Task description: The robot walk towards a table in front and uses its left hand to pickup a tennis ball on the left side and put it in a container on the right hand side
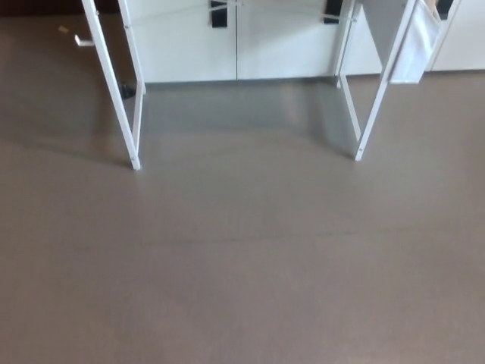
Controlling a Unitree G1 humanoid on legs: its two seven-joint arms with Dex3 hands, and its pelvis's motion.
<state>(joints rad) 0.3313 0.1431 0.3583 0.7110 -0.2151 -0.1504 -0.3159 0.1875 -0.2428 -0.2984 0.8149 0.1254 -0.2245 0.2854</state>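
Only the lower part of the table shows in the head view: its white left legs (114, 83) and white right legs (377, 98) stand on the grey-brown floor (242, 265). The tabletop is above the frame. No tennis ball and no container appear. Neither of my hands nor any part of my arms is in the picture.
White cabinets (235, 45) with dark handles line the wall behind the table. A white cloth (417, 45) hangs by the right legs. A small white object (83, 42) sticks out from the table leg at the far left.
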